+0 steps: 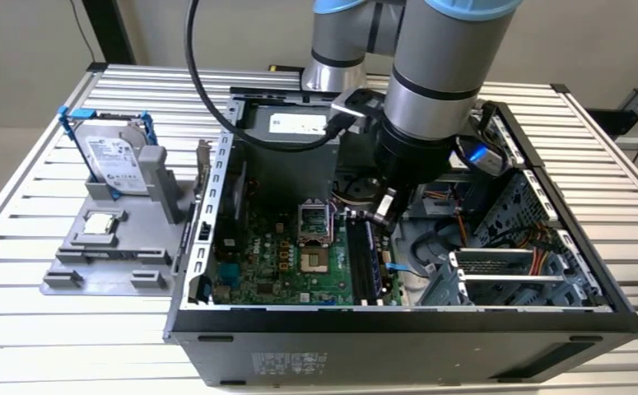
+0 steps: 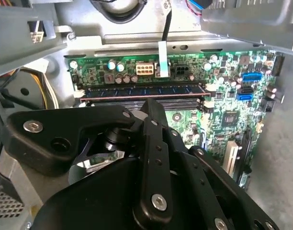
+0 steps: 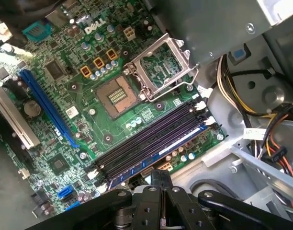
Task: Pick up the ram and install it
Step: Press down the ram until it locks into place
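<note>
In the exterior view the arm reaches down into an open computer case (image 1: 407,317) lying on a slatted table (image 1: 33,329). The gripper (image 1: 383,216) hangs low over the motherboard (image 1: 286,263), just above the far end of the memory slots (image 1: 368,263). The ram (image 1: 386,265) sits on edge in the slot row nearest the exterior view's right, a long thin strip running toward the front of the case. Beside the slots the processor socket (image 1: 316,224) stands with its metal frame lifted. Well apart, on the exterior view's left, a grey holder (image 1: 110,247) carries an upright hard drive (image 1: 114,160) and a small square chip (image 1: 99,222).

In the second wrist view the black gripper (image 2: 150,108) fills the foreground, its two fingers (image 2: 153,143) pressed together with nothing between them. The tip sits right at the slots (image 2: 141,101), and the ram (image 2: 141,89) lies seated in the outermost row, beside a pale connector (image 2: 144,69), with white latches at both ends.

In the first wrist view the fingers (image 3: 156,201) again meet along a thin seam, the gripper (image 3: 161,176) close above the edge of the slot bank (image 3: 151,139). The ram (image 3: 158,152) shows as a blue-tinted strip with a pale label in the row nearest the gripper. The open socket (image 3: 118,94) and its raised frame (image 3: 162,67) lie beyond the slots.
</note>
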### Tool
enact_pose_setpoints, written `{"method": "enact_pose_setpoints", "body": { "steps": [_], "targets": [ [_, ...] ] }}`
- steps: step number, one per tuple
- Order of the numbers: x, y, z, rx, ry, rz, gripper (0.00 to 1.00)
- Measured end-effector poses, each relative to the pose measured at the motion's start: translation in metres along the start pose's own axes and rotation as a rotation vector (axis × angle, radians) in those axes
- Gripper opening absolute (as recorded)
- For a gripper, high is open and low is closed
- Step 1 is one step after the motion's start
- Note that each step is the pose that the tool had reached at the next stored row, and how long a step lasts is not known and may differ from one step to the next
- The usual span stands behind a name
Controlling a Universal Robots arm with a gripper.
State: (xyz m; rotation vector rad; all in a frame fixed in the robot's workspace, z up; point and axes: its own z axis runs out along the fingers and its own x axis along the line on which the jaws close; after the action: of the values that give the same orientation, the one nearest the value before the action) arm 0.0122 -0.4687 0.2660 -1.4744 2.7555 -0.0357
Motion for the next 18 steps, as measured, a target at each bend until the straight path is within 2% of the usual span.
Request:
{"method": "enact_pose_setpoints", "body": {
  "steps": [18],
  "targets": [
    [-0.0001,0.0002,0.0001,-0.0006,-0.0049,-0.174,0.00]
  ]
}}
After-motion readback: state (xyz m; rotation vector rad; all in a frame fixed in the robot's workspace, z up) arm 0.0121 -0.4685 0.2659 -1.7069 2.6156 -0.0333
